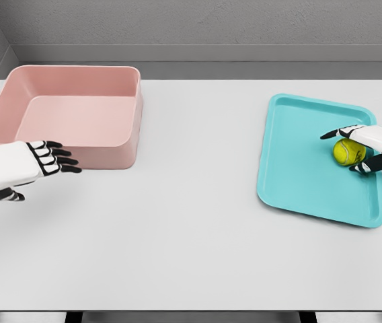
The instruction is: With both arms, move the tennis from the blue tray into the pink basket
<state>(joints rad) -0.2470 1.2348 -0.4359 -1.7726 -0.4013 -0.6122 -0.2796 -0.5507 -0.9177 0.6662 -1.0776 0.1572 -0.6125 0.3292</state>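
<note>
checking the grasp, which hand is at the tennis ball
The right hand, fingers around the tennis ball on the blue tray; the left hand waits by the pink basket.

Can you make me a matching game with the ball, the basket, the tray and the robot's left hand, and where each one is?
Things:
1. tennis ball
2. pink basket
3. blue tray
4. left hand

Places:
A. right side of the table
B. far left of the table
C. on the tray, between the right hand's fingers
D. in front of the basket, fingers spread

Pairs: 1-C, 2-B, 3-A, 4-D
</note>
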